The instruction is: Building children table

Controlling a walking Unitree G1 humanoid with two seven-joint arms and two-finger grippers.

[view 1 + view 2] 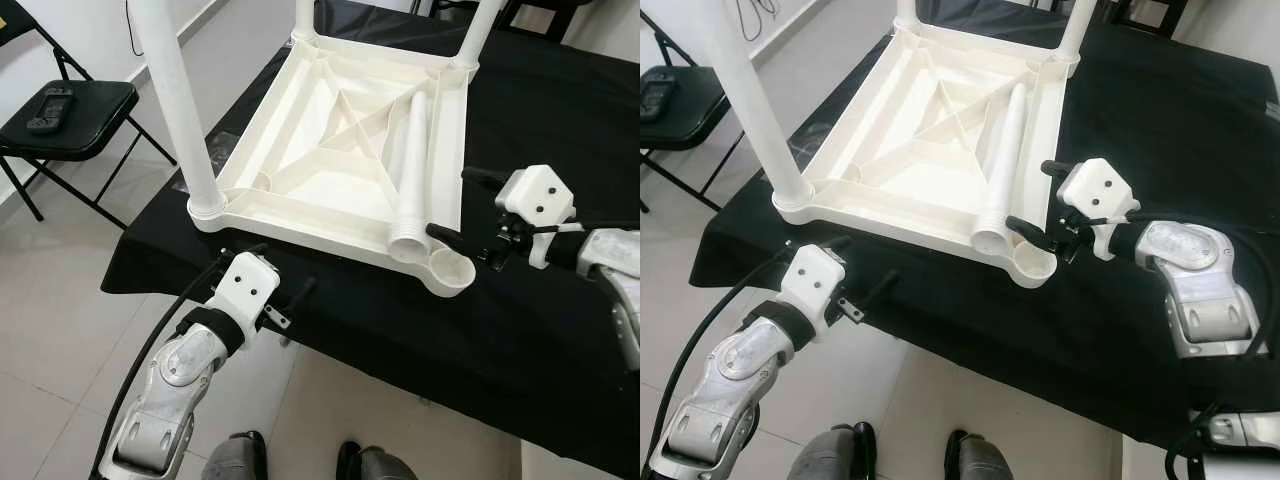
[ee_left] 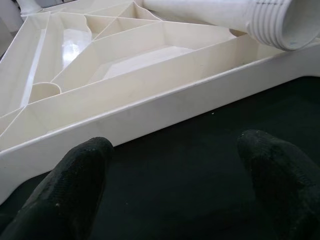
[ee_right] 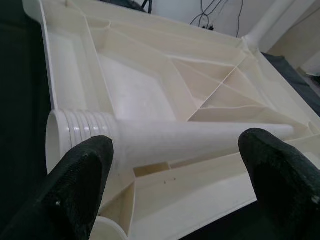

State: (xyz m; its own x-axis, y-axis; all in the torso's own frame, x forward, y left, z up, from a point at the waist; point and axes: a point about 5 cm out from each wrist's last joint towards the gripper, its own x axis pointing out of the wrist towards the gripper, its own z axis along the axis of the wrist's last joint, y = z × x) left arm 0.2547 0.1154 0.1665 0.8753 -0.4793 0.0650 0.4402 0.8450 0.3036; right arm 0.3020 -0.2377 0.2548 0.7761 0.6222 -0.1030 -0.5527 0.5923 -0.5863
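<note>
While the black-draped surface [image 1: 560,330] carries everything, the upturned cream tabletop [image 1: 300,195] lies on it, three legs already standing in corner sockets. Loose leg [image 1: 412,165] rests inside the frame, threaded end by the empty near-right socket [image 1: 450,270]. Judgement: hollow moulded plastic, light, stiff, somewhat slick; best taken mid-shaft, clear of the threads. Right gripper [image 1: 1035,205] has its fingers spread wide just beside the loose leg, holding nothing. Left gripper [image 1: 270,280] sits at the near edge, fingers apart, empty.

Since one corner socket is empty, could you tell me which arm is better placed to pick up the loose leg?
Right: the right gripper is open beside the loose leg; the left gripper sits below the tabletop's edge.
</note>
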